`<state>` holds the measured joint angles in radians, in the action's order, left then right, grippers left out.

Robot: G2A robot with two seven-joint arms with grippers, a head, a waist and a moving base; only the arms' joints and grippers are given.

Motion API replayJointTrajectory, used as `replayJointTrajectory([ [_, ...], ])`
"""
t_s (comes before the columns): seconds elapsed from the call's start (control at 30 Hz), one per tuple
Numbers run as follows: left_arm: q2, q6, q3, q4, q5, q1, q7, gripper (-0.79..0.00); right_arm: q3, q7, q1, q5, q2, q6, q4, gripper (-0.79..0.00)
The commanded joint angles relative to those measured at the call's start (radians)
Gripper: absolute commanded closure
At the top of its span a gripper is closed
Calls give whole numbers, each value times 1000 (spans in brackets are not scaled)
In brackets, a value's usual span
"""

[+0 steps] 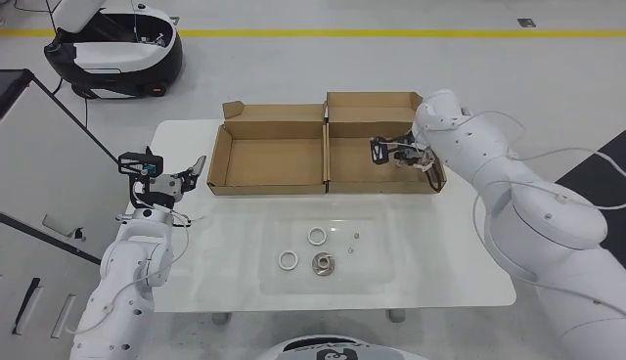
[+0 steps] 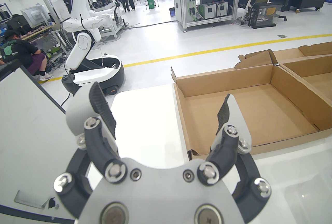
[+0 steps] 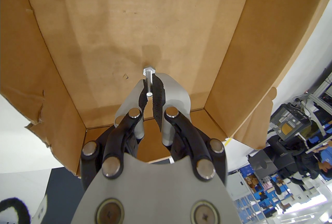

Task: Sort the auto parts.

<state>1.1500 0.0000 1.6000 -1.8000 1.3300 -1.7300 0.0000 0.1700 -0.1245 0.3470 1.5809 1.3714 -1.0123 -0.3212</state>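
My right gripper (image 3: 150, 87) is shut on a silver bolt (image 3: 149, 77), hex head pointing down at the floor of the right cardboard box (image 3: 145, 14). From above, that gripper (image 1: 383, 152) hangs inside the right box (image 1: 372, 115). My left gripper (image 2: 166, 110) is open with nothing between its fingers, over the table's left edge beside the left box (image 2: 246, 110); the top view places it (image 1: 181, 179) left of that box (image 1: 264, 161). Two white rings (image 1: 317, 235) (image 1: 288, 260), a grey flanged part (image 1: 323, 263) and two small pieces (image 1: 349, 248) lie on the table.
The loose parts lie on a clear sheet (image 1: 372, 272) at the table's middle front. A white mobile robot base (image 1: 117, 52) stands on the floor beyond the table's far left corner. A grey panel (image 2: 28, 110) stands to the table's left.
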Motion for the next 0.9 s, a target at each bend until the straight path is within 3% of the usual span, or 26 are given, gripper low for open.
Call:
replayJointTrajectory([
  [0.0, 0, 0, 0, 0, 0, 0, 0, -785, 0, 14, 1, 14, 6, 0, 13, -256],
  [0.1, 0, 0, 0, 0, 0, 0, 0, -785, 0, 38, 1, 36, 15, 0, 31, -332],
  [0.33, 0, 0, 0, 0, 0, 0, 0, -785, 0, 110, -16, 86, 31, 0, 59, -391],
  [0.4, 0, 0, 0, 0, 0, 0, 0, -785, 0, 129, -22, 94, 33, 0, 62, -656],
  [0.43, 0, 0, 0, 0, 0, 0, 0, -785, 0, 140, -25, 100, 34, 0, 64, -751],
  [0.47, 0, 0, 0, 0, 0, 0, 0, -785, 0, 151, -28, 108, 35, 0, 65, -785],
  [0.87, 0, 0, 0, 0, 0, 0, 0, -785, 0, 311, -77, 158, 27, 0, 55, -785],
])
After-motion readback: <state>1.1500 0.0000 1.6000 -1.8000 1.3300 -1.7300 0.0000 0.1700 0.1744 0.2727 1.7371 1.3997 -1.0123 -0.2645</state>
